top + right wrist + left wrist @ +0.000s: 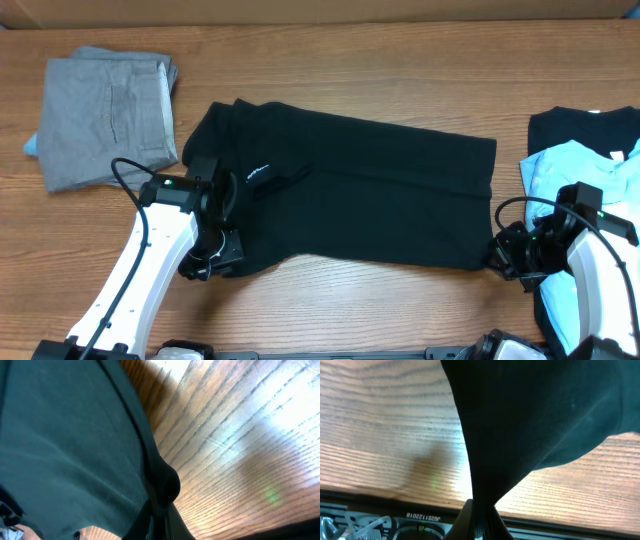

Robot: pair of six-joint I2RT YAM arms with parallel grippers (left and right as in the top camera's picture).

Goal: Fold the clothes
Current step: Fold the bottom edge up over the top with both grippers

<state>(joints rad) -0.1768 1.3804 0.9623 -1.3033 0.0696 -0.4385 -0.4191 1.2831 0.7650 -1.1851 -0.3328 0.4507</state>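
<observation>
Bright, even light from above keeps the overhead view sharp, with only faint, soft shadows. In both wrist views white glare washes over the bench [380, 435], while the black garment [65, 440], close to the lens, looks soft and nearly featureless.

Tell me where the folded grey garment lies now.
In the overhead view, the folded grey garment lies at the far left of the table, just left of the black garment spread in the middle.

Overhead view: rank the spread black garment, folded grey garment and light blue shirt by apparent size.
1. black garment, clearly largest.
2. grey garment.
3. light blue shirt, but partly covered and cut off, so this place is unsure.
</observation>
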